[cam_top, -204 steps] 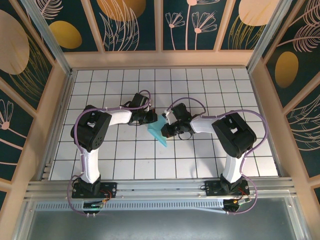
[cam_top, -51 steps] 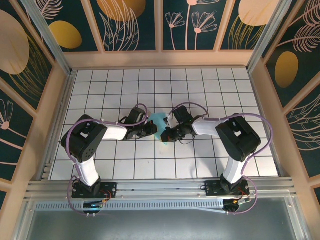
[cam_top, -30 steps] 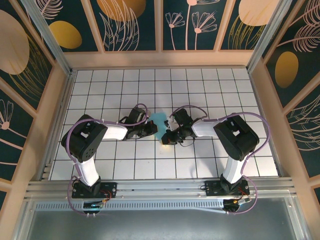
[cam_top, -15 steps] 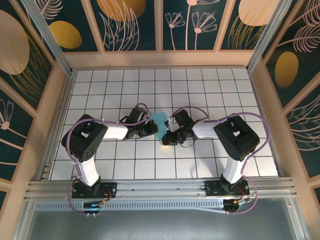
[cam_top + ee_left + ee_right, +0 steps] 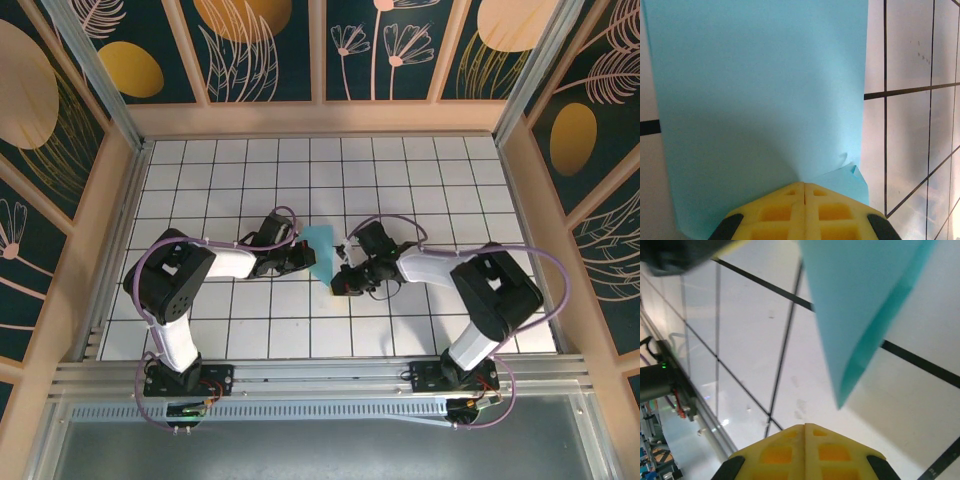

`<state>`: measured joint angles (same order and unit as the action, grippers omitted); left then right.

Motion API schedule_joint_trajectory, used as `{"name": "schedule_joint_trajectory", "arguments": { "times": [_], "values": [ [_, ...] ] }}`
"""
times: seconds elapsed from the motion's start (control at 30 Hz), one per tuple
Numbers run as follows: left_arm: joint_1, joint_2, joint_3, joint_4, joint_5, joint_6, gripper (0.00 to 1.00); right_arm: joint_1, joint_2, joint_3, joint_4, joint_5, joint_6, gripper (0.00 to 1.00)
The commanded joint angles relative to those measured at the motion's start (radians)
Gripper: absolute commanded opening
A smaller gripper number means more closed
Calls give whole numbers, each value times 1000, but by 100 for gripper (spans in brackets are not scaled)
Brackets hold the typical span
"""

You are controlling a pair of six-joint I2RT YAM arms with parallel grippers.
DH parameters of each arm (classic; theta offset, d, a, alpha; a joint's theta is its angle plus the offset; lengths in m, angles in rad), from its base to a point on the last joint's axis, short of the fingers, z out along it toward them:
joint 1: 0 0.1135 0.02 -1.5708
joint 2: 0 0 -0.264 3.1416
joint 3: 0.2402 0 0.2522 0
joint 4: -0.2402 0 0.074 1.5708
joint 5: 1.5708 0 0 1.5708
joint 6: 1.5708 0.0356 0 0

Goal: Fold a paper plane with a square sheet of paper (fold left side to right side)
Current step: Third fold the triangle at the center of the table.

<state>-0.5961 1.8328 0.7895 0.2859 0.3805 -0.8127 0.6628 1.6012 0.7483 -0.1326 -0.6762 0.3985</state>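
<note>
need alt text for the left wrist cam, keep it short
Close-up: light-blue paper covers most of the frame, over a white table with black grid lines visible at right. At the bottom edge, the yellow left gripper is shut on the paper's near edge, where a small folded corner pokes out to the right.

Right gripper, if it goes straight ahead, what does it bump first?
Probably the pointed tip of the blue paper, hanging just ahead of the right gripper. Depth is unclear, so it might slip past and meet the tiled table instead.
</note>
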Motion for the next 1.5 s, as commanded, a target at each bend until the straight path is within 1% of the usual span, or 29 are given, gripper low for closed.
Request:
{"name": "schedule_joint_trajectory", "arguments": {
  "times": [0.0, 0.23, 0.43, 0.87, 0.9, 1.03, 1.13, 1.2, 1.33, 1.4, 1.47],
  "values": [
    [4, 52, -13, -112, -96, 25, 0, -4, -22, 64, -34, 6, -24, 0],
    [4, 50, -11, -108, -94, 22, 0, -3, 76, 134, 50, 85, 14, 0],
    [3, 49, -8, -110, -90, 21, 0, -5, 148, 141, 77, 97, 30, 0],
    [4, 30, 8, -117, -86, 25, 0, -5, 220, 134, 22, 157, 36, 0],
    [3, 22, 16, -122, -86, 27, 2, -6, 224, 134, 13, 161, 36, 0],
    [3, -36, 30, -137, -93, 35, 6, -4, 235, 135, -32, 195, 37, 0],
    [4, -113, 4, -131, -117, 35, 8, -3, 234, 126, -48, 230, 46, 0],
    [3, -190, -26, -114, -127, 35, 8, -2, 238, 123, -57, 254, 51, 0],
    [3, -288, -136, 8, -101, 27, 2, 3, 250, 119, -65, 286, 59, 0],
    [3, -309, -184, 67, -80, 30, 0, 3, 250, 112, -65, 291, 65, 0],
    [2, -320, -225, 129, -44, 24, 0, 3, 249, 103, -59, 294, 68, 0]
  ]
}}
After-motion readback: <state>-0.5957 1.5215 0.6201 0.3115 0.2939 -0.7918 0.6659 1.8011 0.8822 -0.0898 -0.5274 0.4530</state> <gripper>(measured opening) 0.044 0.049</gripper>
